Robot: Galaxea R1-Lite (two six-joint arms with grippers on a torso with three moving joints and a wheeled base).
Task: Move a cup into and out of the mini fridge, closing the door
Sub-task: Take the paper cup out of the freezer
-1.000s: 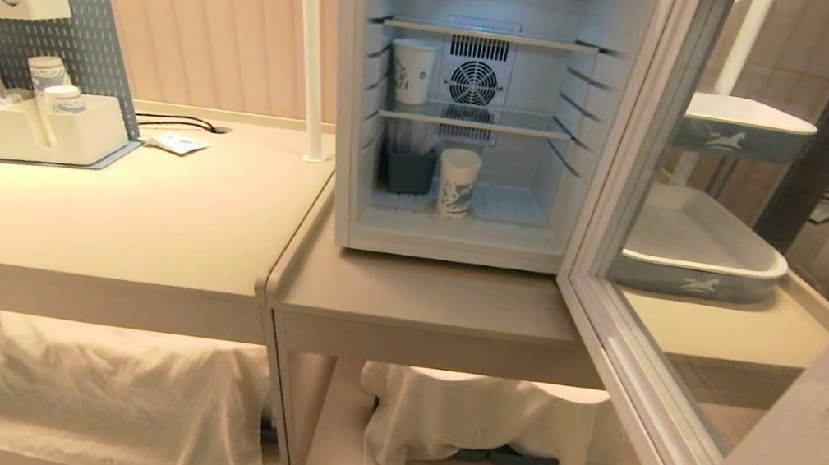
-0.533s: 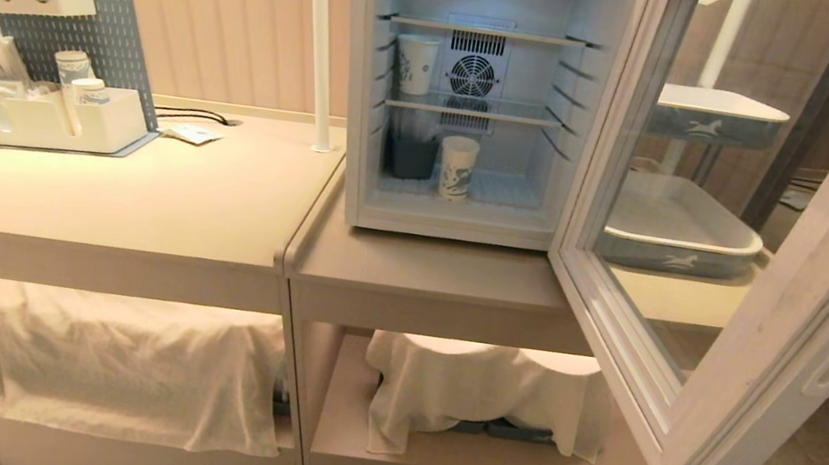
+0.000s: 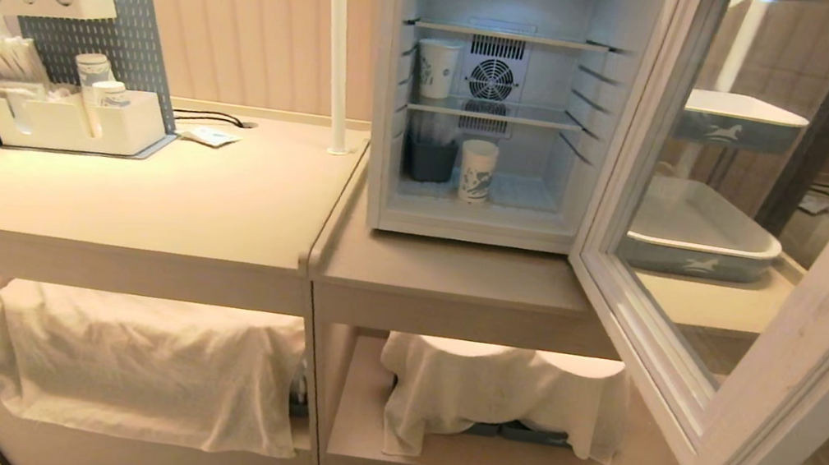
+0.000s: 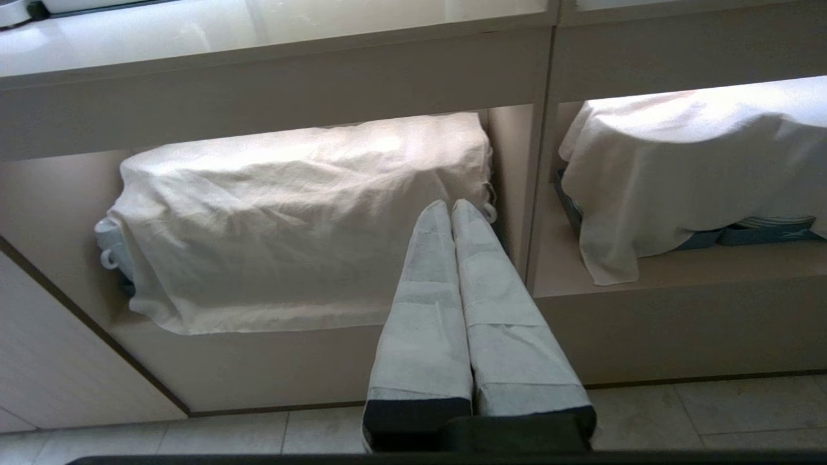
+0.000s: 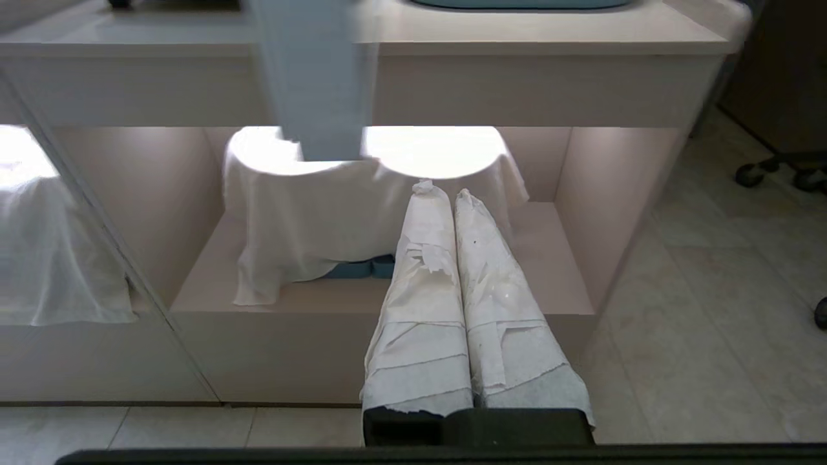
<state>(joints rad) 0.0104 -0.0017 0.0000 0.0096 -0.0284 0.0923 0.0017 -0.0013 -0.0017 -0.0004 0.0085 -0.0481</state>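
White paper with a blue print, the cup stands upright on the floor of the mini fridge, near the middle, just beside a dark bin toward the left wall. A second cup like it sits on the glass shelf above, at the left, beside the round rear fan. The fridge is lit inside and stands at the back of the right-hand bench, close to that bench's left edge. The door stands wide open to the right, its glass pane showing two grey-blue trays behind it.

On the left-hand bench a white organiser with a grey-blue pegboard stands at the back left corner. White cloths drape what lies on the shelves under both benches.

Neither arm reaches the fridge. The left gripper hangs low before the lower left shelf, its wrapped fingers pressed together on nothing. The right gripper hangs before the lower right shelf, fingers likewise pressed together and empty.
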